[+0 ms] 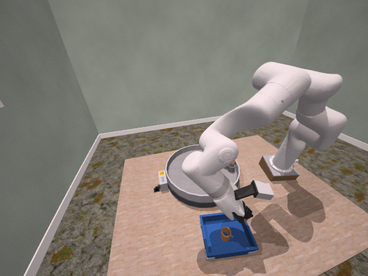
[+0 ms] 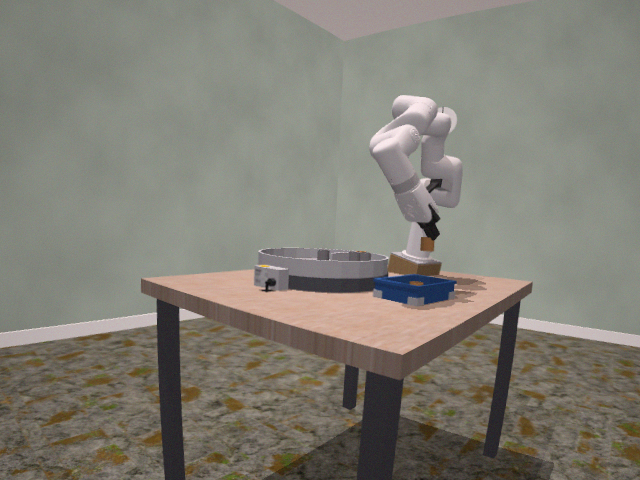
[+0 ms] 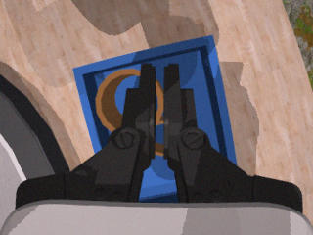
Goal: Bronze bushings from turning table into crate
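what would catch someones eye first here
The white arm arches over the wooden table, its gripper shut on a bronze bushing above the blue crate. Another bronze bushing already lies inside. Behind sits the grey turning table.

— Arm pose?
— White arm (image 1: 261,98) rises from its base, folds at the elbow and reaches forward and down, wrist (image 1: 221,194) tilted downward.
— Gripper?
— Black gripper (image 3: 158,94) points down, fingers nearly together, pinching the wall of a bronze ring (image 3: 108,94), which hangs from the fingertips in the exterior view.
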Controlling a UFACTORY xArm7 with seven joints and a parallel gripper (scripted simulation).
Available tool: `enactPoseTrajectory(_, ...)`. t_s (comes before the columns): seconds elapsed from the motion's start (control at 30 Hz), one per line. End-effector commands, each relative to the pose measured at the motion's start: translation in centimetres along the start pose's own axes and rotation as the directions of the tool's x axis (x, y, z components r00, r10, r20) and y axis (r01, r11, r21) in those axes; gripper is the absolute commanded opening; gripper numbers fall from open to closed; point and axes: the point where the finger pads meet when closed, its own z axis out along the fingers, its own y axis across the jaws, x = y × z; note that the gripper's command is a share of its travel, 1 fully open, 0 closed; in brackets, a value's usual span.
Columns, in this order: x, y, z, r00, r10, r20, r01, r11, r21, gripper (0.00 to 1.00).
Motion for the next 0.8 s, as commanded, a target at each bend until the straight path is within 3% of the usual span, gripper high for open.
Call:
enactPoseTrajectory(0.0,-0.06,0.59,-0.26,1.0,0.0,0.003,0.0,1.0,-0.001,0.0)
enactPoseTrajectory(0.77,-0.82,0.65,0.64,1.0,0.0,0.003,0.0,1.0,-0.001,0.0)
